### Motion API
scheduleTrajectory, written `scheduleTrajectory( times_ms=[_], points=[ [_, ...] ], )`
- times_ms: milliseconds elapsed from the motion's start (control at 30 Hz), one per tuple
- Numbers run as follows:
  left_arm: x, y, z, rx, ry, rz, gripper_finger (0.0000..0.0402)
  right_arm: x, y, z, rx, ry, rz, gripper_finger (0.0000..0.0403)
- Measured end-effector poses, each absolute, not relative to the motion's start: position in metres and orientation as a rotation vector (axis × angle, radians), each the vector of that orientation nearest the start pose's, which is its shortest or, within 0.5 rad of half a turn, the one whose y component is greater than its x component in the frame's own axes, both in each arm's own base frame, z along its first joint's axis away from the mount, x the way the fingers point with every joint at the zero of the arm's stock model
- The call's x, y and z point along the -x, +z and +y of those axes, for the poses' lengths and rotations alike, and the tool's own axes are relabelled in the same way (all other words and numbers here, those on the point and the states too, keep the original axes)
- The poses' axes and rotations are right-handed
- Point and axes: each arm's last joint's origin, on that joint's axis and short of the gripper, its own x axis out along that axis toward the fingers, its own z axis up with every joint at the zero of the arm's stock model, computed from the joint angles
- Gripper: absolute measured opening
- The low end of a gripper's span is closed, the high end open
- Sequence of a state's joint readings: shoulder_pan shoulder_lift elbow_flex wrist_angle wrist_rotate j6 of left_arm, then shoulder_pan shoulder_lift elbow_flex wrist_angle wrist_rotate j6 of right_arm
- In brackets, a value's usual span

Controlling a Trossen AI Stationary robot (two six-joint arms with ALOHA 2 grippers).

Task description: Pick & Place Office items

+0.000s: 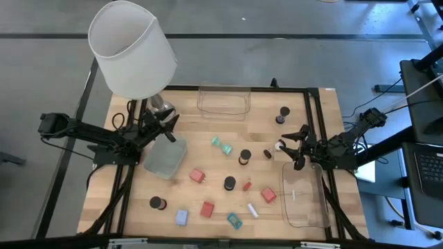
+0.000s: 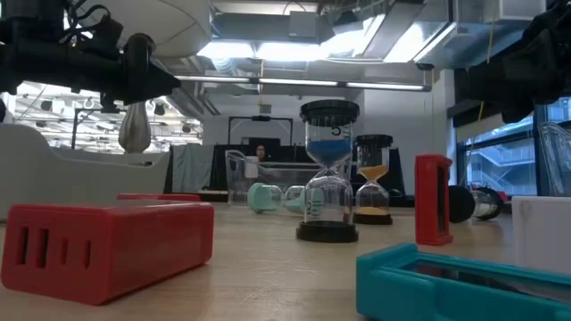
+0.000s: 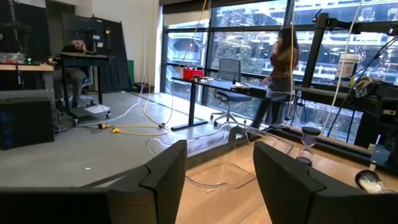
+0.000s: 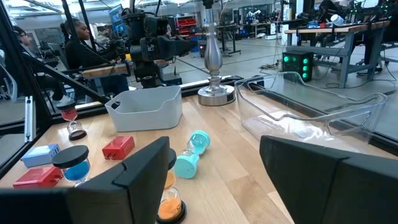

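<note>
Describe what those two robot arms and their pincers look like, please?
Both arms are dark, jointed and slim, with black cables running along them. The left gripper and right gripper each end in two flat, angular black fingers, plain and unmarked.

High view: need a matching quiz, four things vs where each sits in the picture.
Things:
1. lamp
2. teal hourglass
3. pale-blue block
4. frosted tray

Places:
A. bottom of the picture, left of centre
B. upper left
C. near the centre, lying on its side
D. just beside the left gripper

Pairs: 1-B, 2-C, 3-A, 4-D
</note>
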State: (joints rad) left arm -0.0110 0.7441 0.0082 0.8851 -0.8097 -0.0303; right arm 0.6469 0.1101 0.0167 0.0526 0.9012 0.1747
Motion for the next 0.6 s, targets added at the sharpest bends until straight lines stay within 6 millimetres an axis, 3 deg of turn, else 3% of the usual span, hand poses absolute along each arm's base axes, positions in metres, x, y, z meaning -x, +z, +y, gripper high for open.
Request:
scheduleTrajectory(
  times_ms=[600],
  points=[
    [-0.1346,0.1753,0.0194,0.090,0.795,-0.152,0.0182,-0.0877,0.1659,0.0378,-0.093,-0.255,0.014,0.0255]
  ],
)
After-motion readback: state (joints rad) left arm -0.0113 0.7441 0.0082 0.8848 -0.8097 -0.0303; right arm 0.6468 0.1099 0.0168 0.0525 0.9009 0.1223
